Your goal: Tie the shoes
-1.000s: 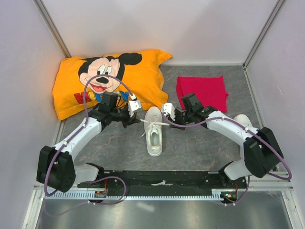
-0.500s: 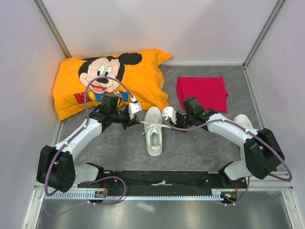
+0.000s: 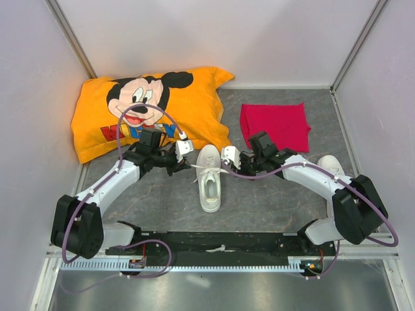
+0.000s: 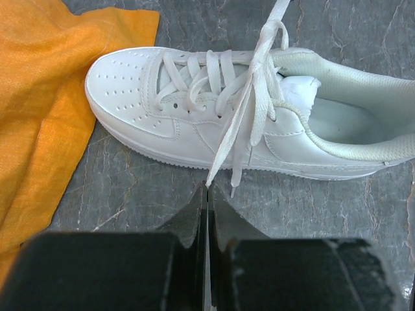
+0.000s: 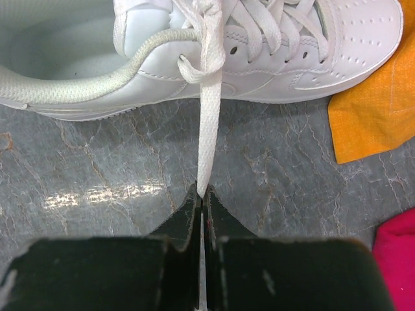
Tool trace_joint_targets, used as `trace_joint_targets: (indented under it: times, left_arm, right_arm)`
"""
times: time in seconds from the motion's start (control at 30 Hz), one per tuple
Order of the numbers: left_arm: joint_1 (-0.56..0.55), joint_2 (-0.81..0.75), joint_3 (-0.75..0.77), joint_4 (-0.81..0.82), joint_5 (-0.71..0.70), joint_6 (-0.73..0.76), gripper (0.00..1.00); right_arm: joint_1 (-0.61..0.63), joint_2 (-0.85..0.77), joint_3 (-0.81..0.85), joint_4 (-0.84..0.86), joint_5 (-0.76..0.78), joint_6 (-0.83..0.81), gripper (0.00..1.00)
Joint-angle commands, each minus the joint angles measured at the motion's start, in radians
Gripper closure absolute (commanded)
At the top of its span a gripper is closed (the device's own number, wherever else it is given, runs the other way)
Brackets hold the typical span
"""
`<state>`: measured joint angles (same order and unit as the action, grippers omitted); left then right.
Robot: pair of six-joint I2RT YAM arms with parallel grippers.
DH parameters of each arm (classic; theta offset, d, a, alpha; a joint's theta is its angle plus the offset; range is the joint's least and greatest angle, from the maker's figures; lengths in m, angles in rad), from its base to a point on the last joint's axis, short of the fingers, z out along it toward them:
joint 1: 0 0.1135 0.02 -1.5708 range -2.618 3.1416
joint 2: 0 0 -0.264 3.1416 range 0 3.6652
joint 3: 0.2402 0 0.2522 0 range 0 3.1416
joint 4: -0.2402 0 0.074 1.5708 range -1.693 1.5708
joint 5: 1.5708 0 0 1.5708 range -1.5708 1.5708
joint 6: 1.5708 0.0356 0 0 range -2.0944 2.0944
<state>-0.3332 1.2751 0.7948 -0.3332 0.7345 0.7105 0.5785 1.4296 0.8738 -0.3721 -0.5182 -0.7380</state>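
Flanking the shoe (image 3: 209, 184), left hand (image 4: 207, 192) and right hand (image 5: 201, 192) pinch laces (image 5: 207, 129).

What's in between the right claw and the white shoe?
Just a white lace, running from the shoe into the shut right claw, above bare grey tabletop. The right wrist view shows it.

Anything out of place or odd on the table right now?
The second sneaker lies at the far right, partly hidden behind the right arm, well apart from the middle sneaker. Nothing looks spilled or damaged.
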Motion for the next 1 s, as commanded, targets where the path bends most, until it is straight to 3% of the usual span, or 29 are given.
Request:
trace_joint_targets:
  times: [0.0, 0.17, 0.23, 0.27, 0.37, 0.47, 0.6, 0.73, 0.97]
  left_arm:
    - [0.025, 0.020, 0.018, 0.031, -0.046, 0.049, 0.98]
    - [0.025, 0.044, 0.053, 0.028, 0.014, 0.041, 0.96]
    - [0.023, 0.041, 0.054, 0.025, 0.006, 0.052, 0.86]
    - [0.023, 0.032, 0.050, 0.022, 0.000, 0.056, 0.75]
    - [0.025, -0.014, 0.028, 0.008, -0.007, 0.082, 0.58]
    - [0.025, -0.058, -0.020, -0.007, 0.008, 0.151, 0.50]
    - [0.019, -0.068, -0.028, -0.058, 0.078, 0.202, 0.54]
    - [-0.041, -0.014, 0.009, -0.089, 0.085, 0.236, 0.66]
    - [-0.096, 0.095, 0.075, -0.087, 0.074, 0.257, 0.66]
  right_arm:
    - [-0.020, -0.014, -0.001, -0.076, 0.032, 0.014, 1.00]
    - [-0.016, 0.028, 0.065, -0.077, -0.060, 0.049, 1.00]
    - [-0.012, 0.054, 0.103, -0.091, -0.088, 0.066, 1.00]
    - [-0.011, 0.058, 0.114, -0.091, -0.101, 0.075, 1.00]
    - [-0.005, 0.061, 0.137, -0.093, -0.117, 0.084, 1.00]
    - [0.000, 0.058, 0.148, -0.102, -0.126, 0.088, 0.99]
    - [0.006, 0.055, 0.159, -0.114, -0.134, 0.083, 0.96]
    - [0.006, 0.058, 0.165, -0.131, -0.137, 0.075, 0.94]
    - [0.012, 0.074, 0.189, -0.143, -0.144, 0.078, 0.92]
